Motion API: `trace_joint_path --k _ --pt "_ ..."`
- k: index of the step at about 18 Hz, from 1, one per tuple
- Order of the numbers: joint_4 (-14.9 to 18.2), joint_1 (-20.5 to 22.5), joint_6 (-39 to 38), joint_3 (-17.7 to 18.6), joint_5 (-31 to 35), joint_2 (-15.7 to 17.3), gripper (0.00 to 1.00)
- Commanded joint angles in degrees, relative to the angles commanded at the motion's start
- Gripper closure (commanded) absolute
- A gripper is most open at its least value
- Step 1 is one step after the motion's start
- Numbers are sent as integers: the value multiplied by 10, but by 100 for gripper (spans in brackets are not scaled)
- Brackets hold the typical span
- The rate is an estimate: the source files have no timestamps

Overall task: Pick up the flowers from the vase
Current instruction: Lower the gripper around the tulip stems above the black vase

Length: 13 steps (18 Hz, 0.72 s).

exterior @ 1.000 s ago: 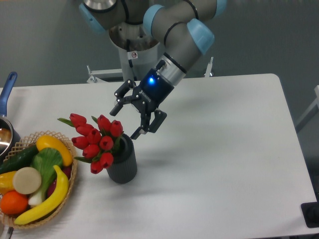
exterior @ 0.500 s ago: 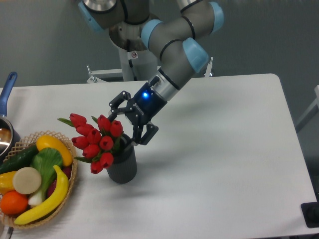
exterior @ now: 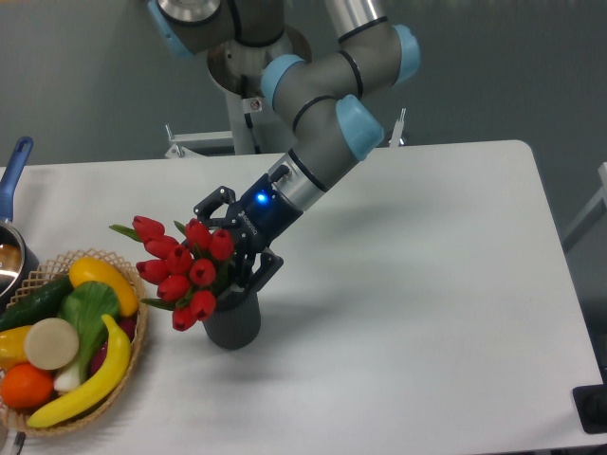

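Flowers (exterior: 182,270) lean left out of the vase (exterior: 233,318); my pincer (exterior: 235,248), spread wide, straddles the stems just right of the buds.

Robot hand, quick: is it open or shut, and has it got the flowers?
Hand: open, fingers spread around the flowers at the mouth of the vase; not clamped on them yet.

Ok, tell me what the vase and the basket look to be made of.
Vase: dark grey, matte, probably ceramic or plastic; no shine shows, and the look leaves it open. Basket: woven wicker, tan, with a visible weave along its rim.
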State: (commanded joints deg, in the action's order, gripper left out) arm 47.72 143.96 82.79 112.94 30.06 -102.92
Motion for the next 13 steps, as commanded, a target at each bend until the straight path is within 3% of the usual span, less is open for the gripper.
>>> trace_joint_path --k 6,10,13 --pt "0 0 0 -1 -11 0 19" --pt "-1 1 1 -2 -20 0 42" --pt "-1 4 2 -3 -37 0 46"
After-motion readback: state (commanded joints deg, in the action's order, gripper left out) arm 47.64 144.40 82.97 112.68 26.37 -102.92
